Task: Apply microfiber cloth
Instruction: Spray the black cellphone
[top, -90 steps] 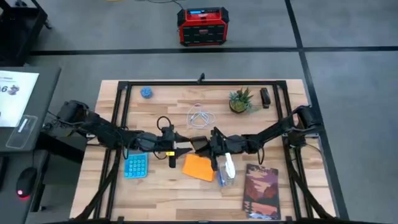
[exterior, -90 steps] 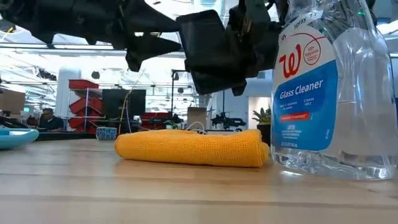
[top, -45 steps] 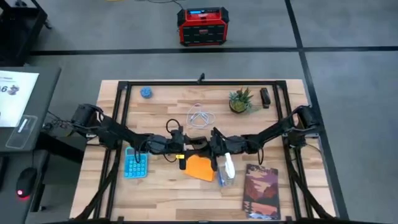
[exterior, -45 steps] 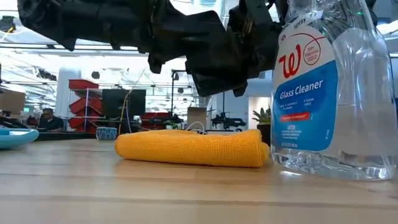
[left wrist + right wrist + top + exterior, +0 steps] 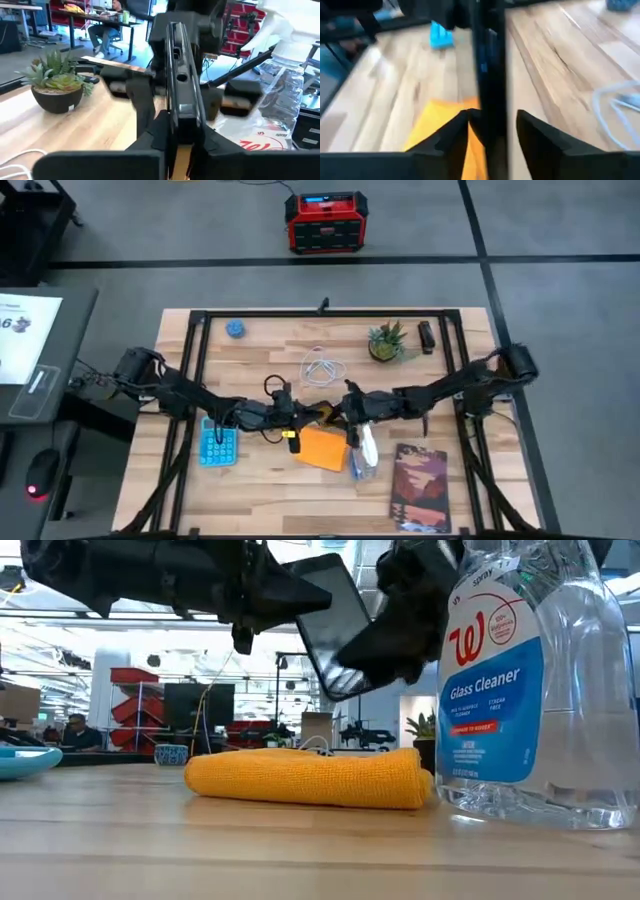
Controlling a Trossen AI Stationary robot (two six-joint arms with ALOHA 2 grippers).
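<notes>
Both fingers clamp the phone (image 5: 335, 625) above the cloth (image 5: 310, 776) (bottle (image 5: 520, 680) at 3 o'clock); I fear slippage mid-handover.

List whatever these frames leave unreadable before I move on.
- smartphone screen condition: edge-on in both wrist views, too small in the high view.
- microfiber cloth: low view shows it only from the side.
- glass cleaner bottle: nozzle cut off by the low view's top edge.
- calculator: blurred in the right wrist view.

The spray bottle (image 5: 520, 680) label reads "Glass Cleaner" and "W".
</notes>
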